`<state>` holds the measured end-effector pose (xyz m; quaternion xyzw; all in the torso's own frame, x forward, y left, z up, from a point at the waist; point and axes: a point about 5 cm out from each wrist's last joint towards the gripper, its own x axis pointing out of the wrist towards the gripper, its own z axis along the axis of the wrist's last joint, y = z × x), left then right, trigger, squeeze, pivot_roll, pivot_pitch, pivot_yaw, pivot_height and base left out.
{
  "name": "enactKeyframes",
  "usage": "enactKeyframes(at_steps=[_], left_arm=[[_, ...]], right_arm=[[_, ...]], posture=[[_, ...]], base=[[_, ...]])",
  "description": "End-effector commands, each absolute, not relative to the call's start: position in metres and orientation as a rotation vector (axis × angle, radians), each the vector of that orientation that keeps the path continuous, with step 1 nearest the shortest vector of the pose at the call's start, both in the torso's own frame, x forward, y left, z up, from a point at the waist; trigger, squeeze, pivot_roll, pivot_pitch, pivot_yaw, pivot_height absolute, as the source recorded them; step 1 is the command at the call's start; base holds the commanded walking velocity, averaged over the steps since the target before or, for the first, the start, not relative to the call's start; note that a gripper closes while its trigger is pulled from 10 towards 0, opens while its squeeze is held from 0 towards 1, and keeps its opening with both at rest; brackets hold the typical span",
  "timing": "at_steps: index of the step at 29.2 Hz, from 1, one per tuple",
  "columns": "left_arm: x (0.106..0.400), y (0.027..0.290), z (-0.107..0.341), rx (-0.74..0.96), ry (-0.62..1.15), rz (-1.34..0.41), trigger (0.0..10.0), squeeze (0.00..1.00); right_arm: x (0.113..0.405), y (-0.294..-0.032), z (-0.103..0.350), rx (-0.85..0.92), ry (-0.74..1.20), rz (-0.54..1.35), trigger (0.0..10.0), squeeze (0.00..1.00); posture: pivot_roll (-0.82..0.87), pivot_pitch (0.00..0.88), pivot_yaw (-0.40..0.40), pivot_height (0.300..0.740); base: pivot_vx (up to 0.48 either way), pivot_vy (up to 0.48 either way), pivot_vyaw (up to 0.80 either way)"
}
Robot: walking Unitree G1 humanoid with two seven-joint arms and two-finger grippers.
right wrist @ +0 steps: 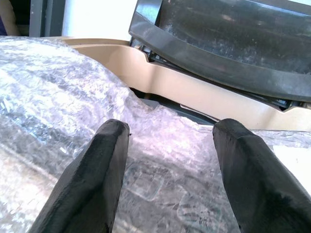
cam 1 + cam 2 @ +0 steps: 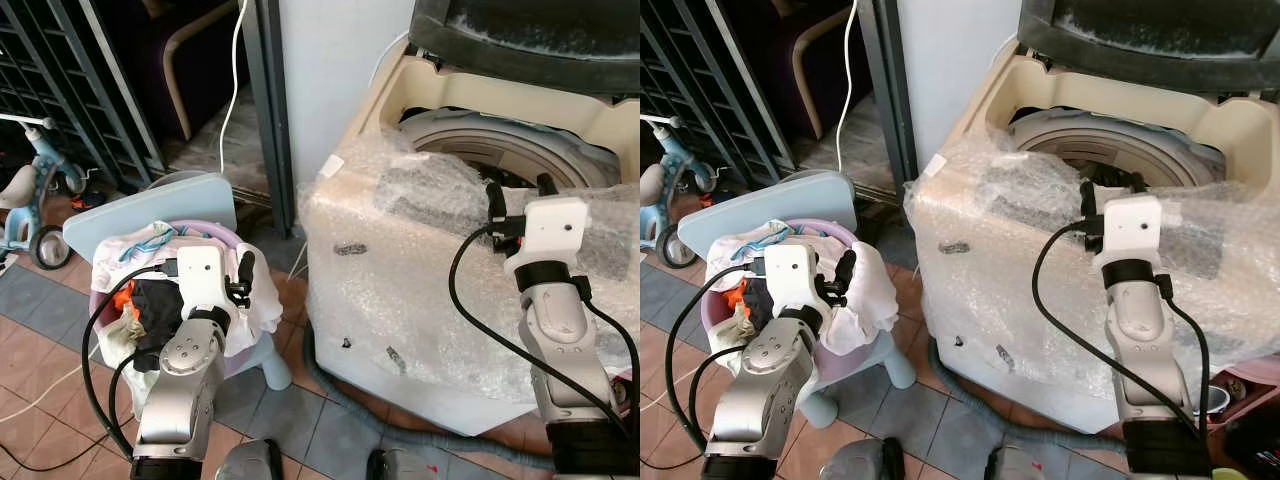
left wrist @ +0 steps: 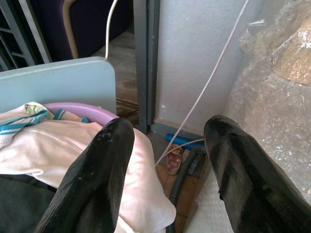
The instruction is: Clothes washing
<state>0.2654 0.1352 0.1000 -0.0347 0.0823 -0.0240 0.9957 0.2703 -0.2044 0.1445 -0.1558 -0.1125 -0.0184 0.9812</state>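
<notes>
Home laundry corner, semi-outdoor by the look of it. Top-loading washing machine wrapped in bubble wrap, lid up, stands on a terracotta tiled floor beside a purple laundry basket heaped with clothes. A child's blue tricycle and metal grille door mark it as domestic.

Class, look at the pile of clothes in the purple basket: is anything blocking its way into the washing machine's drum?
Nothing visible does. The dark lid is raised, leaving the drum opening exposed. Bubble wrap covers most of the beige washing machine's body, beside the pile of clothes in the purple basket.
</notes>
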Motion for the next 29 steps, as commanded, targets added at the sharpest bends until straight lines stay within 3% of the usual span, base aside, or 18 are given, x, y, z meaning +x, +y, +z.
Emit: enactKeyframes(at_steps=[1, 11, 12, 13, 20, 29], left_arm=[[0.266, 0.136, 0.1, -0.061, 0.158, -0.047, 10.0, 0.0], [0.268, 0.132, 0.1, -0.068, 0.155, -0.047, 10.0, 0.0], [0.268, 0.132, 0.1, -0.07, 0.158, -0.042, 10.0, 0.0], [0.268, 0.132, 0.099, -0.072, 0.16, -0.039, 10.0, 0.0], [0.267, 0.131, 0.098, -0.077, 0.166, -0.037, 10.0, 0.0], [0.269, 0.133, 0.097, -0.09, 0.175, -0.02, 10.0, 0.0]], right_arm=[[0.271, -0.195, 0.156, -0.329, -0.276, -0.013, 10.0, 1.0], [0.279, -0.18, 0.169, -0.328, -0.297, 0.048, 10.0, 0.98], [0.279, -0.18, 0.17, -0.331, -0.294, 0.053, 10.0, 0.62], [0.28, -0.18, 0.171, -0.332, -0.293, 0.056, 10.0, 0.0], [0.281, -0.177, 0.172, -0.326, -0.284, 0.071, 10.0, 0.0], [0.281, -0.173, 0.158, -0.209, -0.175, 0.075, 10.0, 0.0]], posture=[[-0.04, 0.062, 0.058, 0.74], [-0.03, 0.057, 0.05, 0.74], [-0.03, 0.057, 0.046, 0.74], [-0.03, 0.058, 0.044, 0.74], [-0.03, 0.058, 0.044, 0.74], [-0.04, 0.058, 0.049, 0.74]], base=[[-0.27, 0.0, 0.0], [-0.277, 0.0, 0.0], [-0.322, 0.0, 0.0], [-0.334, 0.0, 0.0], [-0.308, 0.0, 0.0], [0.0, 0.0, 0.0]])
